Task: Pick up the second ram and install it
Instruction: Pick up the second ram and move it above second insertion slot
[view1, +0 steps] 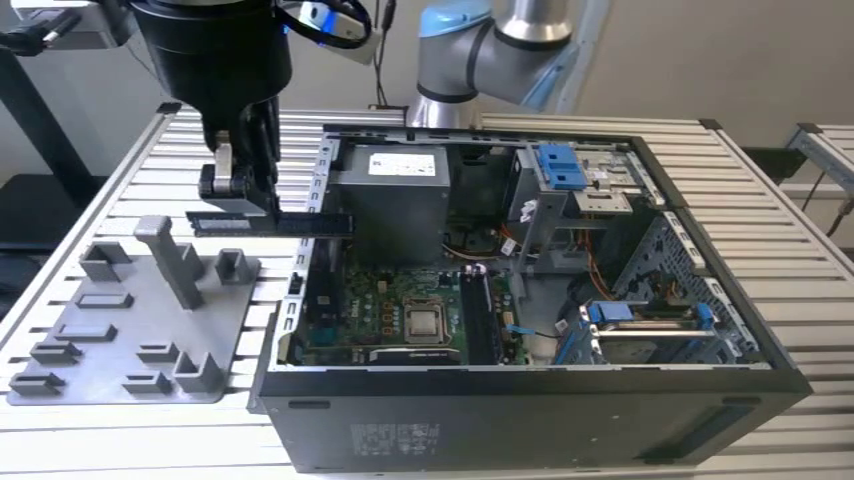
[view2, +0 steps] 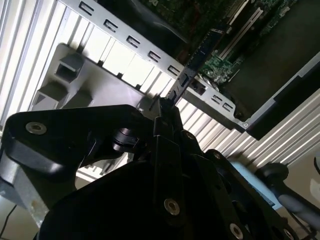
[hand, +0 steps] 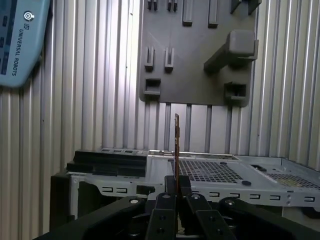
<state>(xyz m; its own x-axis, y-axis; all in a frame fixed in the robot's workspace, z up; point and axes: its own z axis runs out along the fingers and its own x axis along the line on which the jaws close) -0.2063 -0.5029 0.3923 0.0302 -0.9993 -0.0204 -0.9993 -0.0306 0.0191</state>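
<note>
The second ram (view1: 314, 222), a slim dark strip, hangs level in the air over the wall of the open computer case (view1: 534, 420) on the exterior view's left, well above the motherboard (view1: 387, 300); the gripper (view1: 240, 205) pinches it near the middle, its fingers (hand: 170, 186) pressed against both faces of the board, seen edge-on in the first wrist view; the grey tray (view1: 120, 330) lies just beside the case on the slatted table (view1: 787, 260).
</note>
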